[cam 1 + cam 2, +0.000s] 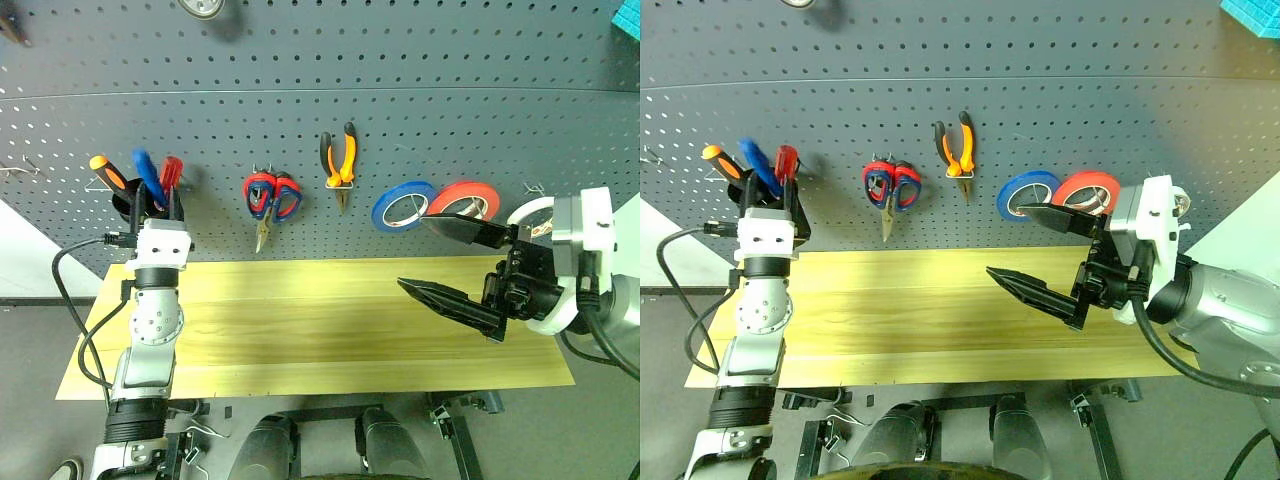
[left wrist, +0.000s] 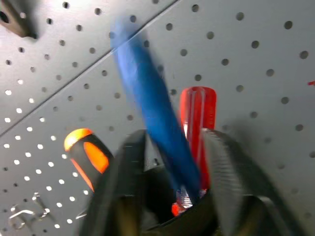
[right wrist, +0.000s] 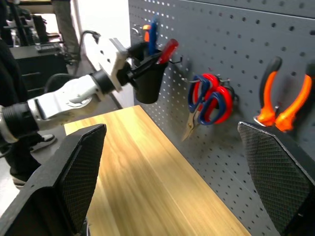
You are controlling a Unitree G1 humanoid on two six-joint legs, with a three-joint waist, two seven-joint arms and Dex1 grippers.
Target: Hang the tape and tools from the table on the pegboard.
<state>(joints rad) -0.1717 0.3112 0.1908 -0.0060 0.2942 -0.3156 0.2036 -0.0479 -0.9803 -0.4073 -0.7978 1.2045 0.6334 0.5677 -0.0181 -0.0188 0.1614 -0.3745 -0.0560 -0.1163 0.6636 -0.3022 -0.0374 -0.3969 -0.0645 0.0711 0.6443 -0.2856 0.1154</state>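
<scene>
Black cup (image 3: 148,81) hooked on the pegboard (image 1: 330,80) at the left, holding three screwdrivers: orange-handled (image 1: 108,175), blue-handled screwdriver (image 1: 148,178) and red-handled (image 1: 171,172). Blue one leaning, sitting between the other two.

Left gripper (image 2: 172,167) right up at that cup, fingers parted on either side of the blue handle; can't tell for sure from the wrist view whether the pads actually touch it. Right gripper (image 1: 450,262) out over the right end of the table, spread wide, nothing between the fingers.

Table (image 1: 300,330) just bare light wood planks. Pegboard dark grey, full of little holes, running across the whole back. Grey floor under the table, a white wall off to the left.

Count along the board, left to right:
- 3 screwdrivers, all in the cup
- 1 pair of red-and-blue-handled scissors (image 1: 270,197), tips down
- 1 pair of orange-and-black pliers (image 1: 339,165), hanging nose down
- 3 tape rolls: blue roll (image 1: 402,206), then the red-orange tape (image 1: 466,198) right beside it and overlapping its edge, then a white roll (image 1: 528,213) partly hidden behind the right wrist

So the tape and pliers are up on the board, blue screwdriver in the cup.
</scene>
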